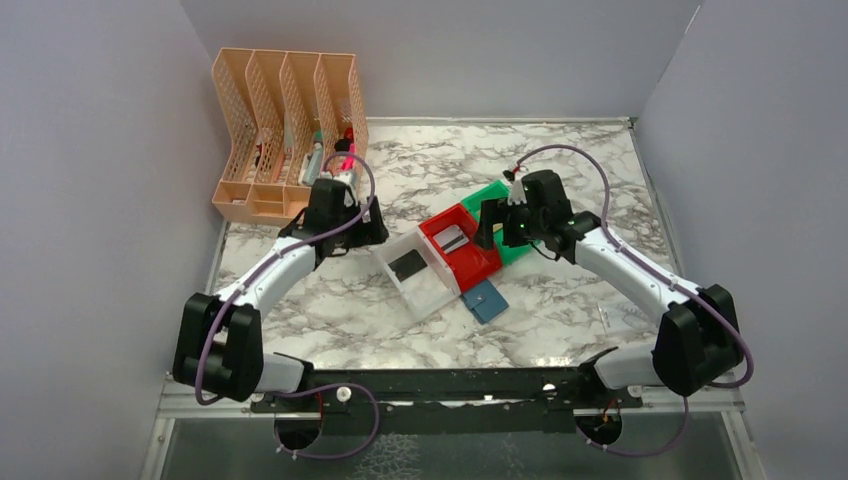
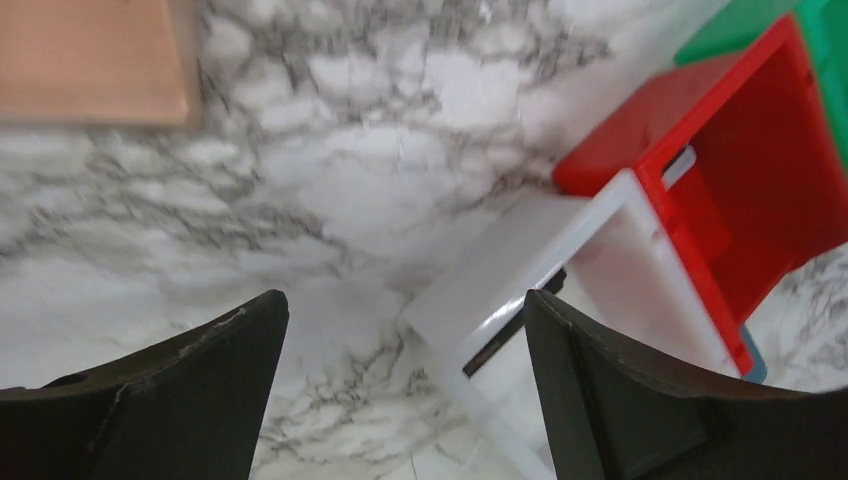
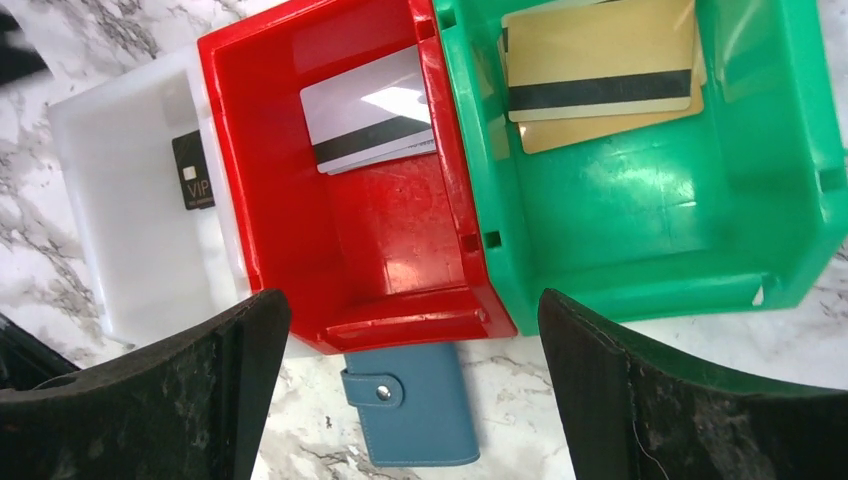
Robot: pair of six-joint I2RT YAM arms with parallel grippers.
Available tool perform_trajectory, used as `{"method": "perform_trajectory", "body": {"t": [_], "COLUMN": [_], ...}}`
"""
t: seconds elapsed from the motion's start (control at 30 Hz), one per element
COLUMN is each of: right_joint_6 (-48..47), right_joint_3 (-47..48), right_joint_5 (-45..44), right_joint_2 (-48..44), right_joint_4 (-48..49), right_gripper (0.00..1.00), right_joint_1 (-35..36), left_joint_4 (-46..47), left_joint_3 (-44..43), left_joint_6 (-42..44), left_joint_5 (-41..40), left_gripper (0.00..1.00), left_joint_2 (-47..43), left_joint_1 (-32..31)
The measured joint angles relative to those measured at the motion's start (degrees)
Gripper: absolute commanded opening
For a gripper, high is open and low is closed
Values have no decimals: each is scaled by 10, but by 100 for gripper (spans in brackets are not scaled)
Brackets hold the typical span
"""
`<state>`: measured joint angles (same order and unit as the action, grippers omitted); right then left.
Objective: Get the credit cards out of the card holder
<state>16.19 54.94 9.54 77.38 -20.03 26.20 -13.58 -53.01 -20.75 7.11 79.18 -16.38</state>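
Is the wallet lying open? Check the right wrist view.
No, the wallet lies folded shut, its snap flap closed, beside the red bin.

Top cam looks down from high up over the whole counter (image 1: 560,330); both wrist cams sit close, pointing down, sharing the red bin (image 3: 390,240).

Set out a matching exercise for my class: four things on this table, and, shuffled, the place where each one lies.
Things
1. black plastic VIP card
2. silver-grey plastic card with a black stripe
3. gold plastic cards
4. closed blue snap wallet

Places
A. green plastic bin
B. marble tabletop, outside the bins
C. white plastic bin
D. red plastic bin

Pairs: 1-C, 2-D, 3-A, 4-B
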Motion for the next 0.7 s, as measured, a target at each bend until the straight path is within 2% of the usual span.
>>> {"method": "perform_trajectory", "body": {"t": [0.1,0.2,0.43,0.7], "right_joint_6": [-15,-26,-30,-29], "right_joint_3": [13,25,33,34], "right_joint_5": [17,31,38,55], "right_joint_2": [29,63,97,105], "right_joint_4": [-1,-1,-2,0], "right_gripper": [100,100,100,100], "right_joint_1": [0,0,0,0], "left_joint_4": [2,3,36,68], "left_joint_3": [88,136,169,177], "left_joint_6": [-31,-57,-106,-133], "left_joint_5": [30,54,100,129], "left_gripper": [89,89,86,83], "left_joint_2": [-35,-72,-129,-89], "left_joint_1": [-7,-21,-38,-63]}}
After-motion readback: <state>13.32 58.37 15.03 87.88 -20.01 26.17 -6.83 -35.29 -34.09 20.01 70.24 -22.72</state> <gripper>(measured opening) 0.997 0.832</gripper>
